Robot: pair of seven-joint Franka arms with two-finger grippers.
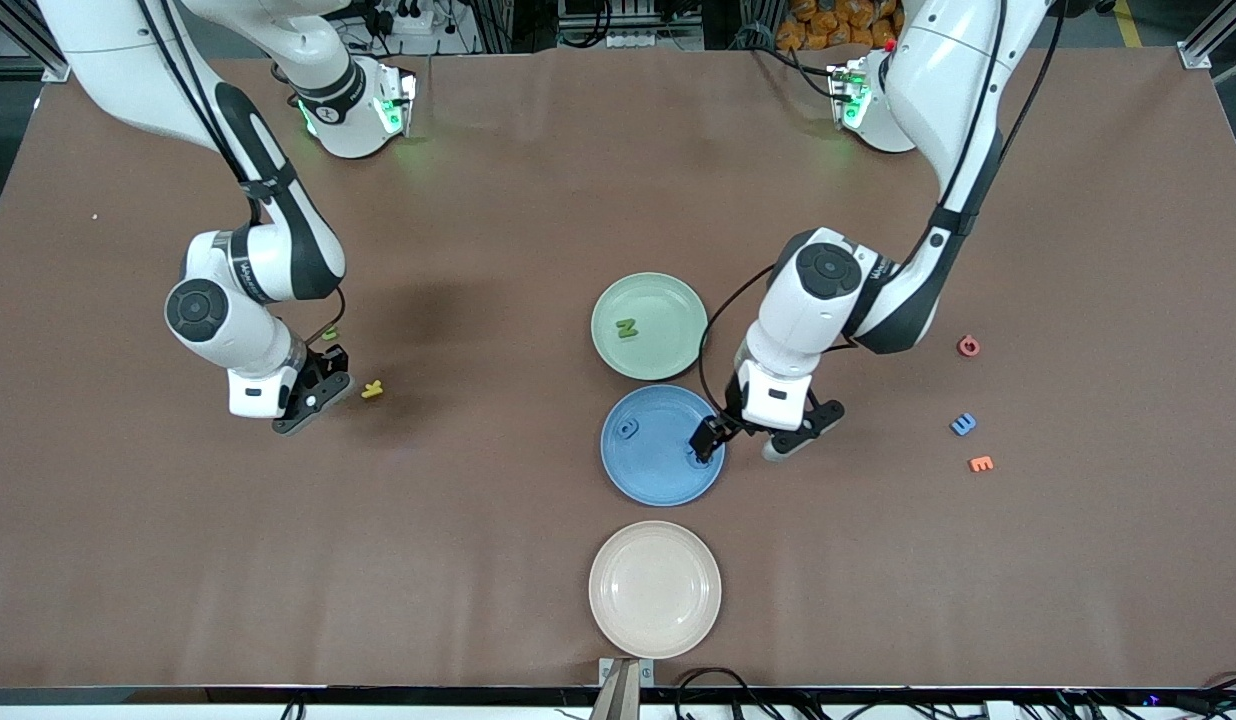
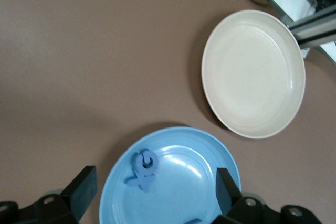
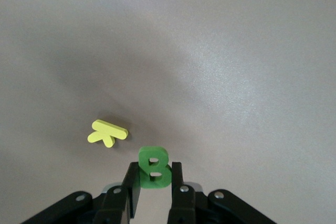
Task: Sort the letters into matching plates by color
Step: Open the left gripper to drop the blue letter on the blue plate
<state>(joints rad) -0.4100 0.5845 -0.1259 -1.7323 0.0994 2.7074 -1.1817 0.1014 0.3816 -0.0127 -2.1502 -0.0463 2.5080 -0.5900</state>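
Note:
My right gripper [image 1: 316, 392] is shut on a green letter B [image 3: 154, 170], just above the bare table toward the right arm's end; its jaws [image 3: 155, 174] press the B's two sides. A yellow letter [image 1: 373, 389] lies beside it [image 3: 107, 132]. My left gripper [image 1: 753, 438] is open and empty at the edge of the blue plate [image 1: 650, 478], one finger over the plate, the other over the table. The blue plate [image 2: 173, 198] holds a blue letter [image 2: 143, 169] [image 1: 629, 428], and a second blue piece [image 1: 698, 460] lies by the finger. The mint green plate [image 1: 668, 345] holds a green letter [image 1: 628, 328].
A cream plate [image 1: 655, 589] lies nearest the front camera, also in the left wrist view [image 2: 253, 74]. Loose red [image 1: 968, 346], blue [image 1: 963, 424] and orange [image 1: 981, 463] letters lie toward the left arm's end. A small green bit [image 1: 330, 334] shows beside the right wrist.

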